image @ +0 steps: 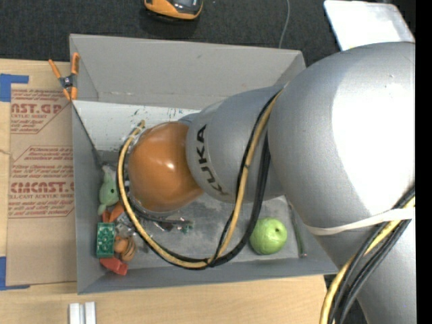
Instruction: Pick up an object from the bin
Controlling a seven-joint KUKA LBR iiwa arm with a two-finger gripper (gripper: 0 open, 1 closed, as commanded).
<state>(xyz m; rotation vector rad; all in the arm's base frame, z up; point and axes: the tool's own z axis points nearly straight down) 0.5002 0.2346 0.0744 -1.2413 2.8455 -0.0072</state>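
Arm [324, 147] hides much of bin [182, 73]; green apple [268, 237] lies exposed.

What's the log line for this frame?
arm: over bin's left-middle | nearest: heap at left wall, green toy, green block, red piece | apple: front right, apart from heap

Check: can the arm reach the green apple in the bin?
Probably yes: the green apple lies alone, nothing on it, though the arm's cable loops close beside it.
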